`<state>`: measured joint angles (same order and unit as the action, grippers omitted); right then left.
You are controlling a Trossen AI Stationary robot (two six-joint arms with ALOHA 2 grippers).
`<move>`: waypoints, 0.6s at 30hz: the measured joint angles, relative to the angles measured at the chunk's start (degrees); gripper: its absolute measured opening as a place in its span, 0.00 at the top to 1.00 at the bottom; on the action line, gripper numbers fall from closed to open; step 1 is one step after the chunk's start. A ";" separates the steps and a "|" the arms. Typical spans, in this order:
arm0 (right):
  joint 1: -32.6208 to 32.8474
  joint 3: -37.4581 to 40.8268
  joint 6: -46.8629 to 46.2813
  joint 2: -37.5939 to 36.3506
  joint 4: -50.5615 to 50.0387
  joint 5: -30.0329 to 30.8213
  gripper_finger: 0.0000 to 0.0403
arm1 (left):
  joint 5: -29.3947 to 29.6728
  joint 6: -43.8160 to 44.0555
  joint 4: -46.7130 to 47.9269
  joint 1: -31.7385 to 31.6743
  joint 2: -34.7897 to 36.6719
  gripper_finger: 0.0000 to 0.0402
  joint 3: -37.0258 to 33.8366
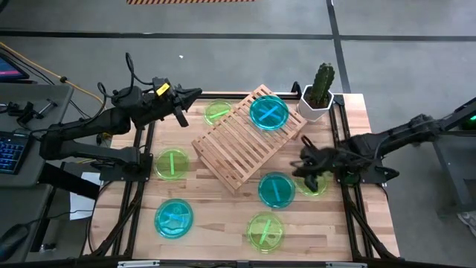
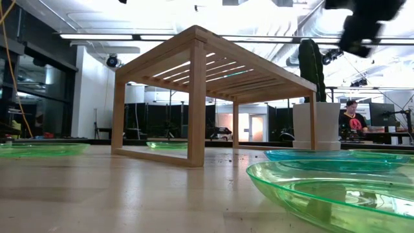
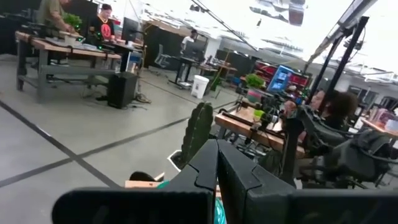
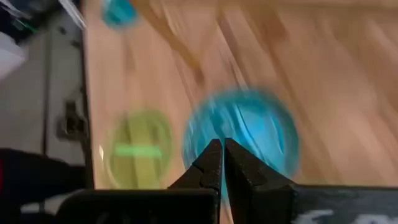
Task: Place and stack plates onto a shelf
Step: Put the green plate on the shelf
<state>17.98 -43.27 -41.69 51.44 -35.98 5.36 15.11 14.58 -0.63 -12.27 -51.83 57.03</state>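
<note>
The slatted wooden shelf (image 1: pixel 244 140) stands askew at the table's middle, on its legs (image 2: pixel 196 97). One teal plate (image 1: pixel 268 113) lies on its far right end. Other plates lie flat on the table: green ones (image 1: pixel 218 112) (image 1: pixel 172 164) (image 1: pixel 265 231) and teal ones (image 1: pixel 174 219) (image 1: pixel 277 189). My right gripper (image 1: pixel 303 164) (image 4: pixel 222 150) hovers shut and empty in the air, right of the shelf, pointing down towards a teal plate (image 4: pixel 242 134). A green plate (image 1: pixel 315 186) lies partly under it. My left gripper (image 1: pixel 195 94) (image 3: pixel 216 158) is shut and empty, held high over the table's far left.
A cactus in a white pot (image 1: pixel 320 93) stands at the far right corner, close behind the shelf. Bare tabletop (image 1: pixel 216 223) lies between the near plates. People work at benches in the room beyond (image 3: pixel 102 25).
</note>
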 joint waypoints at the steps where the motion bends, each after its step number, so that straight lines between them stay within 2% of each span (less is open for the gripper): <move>1: 1.92 0.00 -2.57 -0.53 -2.84 0.99 1.00 | -0.11 -0.28 -0.10 0.00 0.00 1.00 -0.19; 6: 9.79 0.02 -12.24 -0.71 -12.79 4.03 1.00 | -2.61 -0.70 -0.21 0.00 -0.02 1.00 -2.26; 12: 16.85 0.02 -22.81 -0.54 -22.26 2.70 1.00 | -2.58 2.06 -0.78 -0.02 -0.07 1.00 -4.36; 18: 27.66 0.02 -42.01 -0.53 -25.88 6.45 0.98 | -2.56 2.26 -0.93 -0.02 0.00 1.00 -4.56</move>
<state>45.65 -43.24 -83.69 50.91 -61.86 11.81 12.55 16.84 -1.56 -12.29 -51.83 52.47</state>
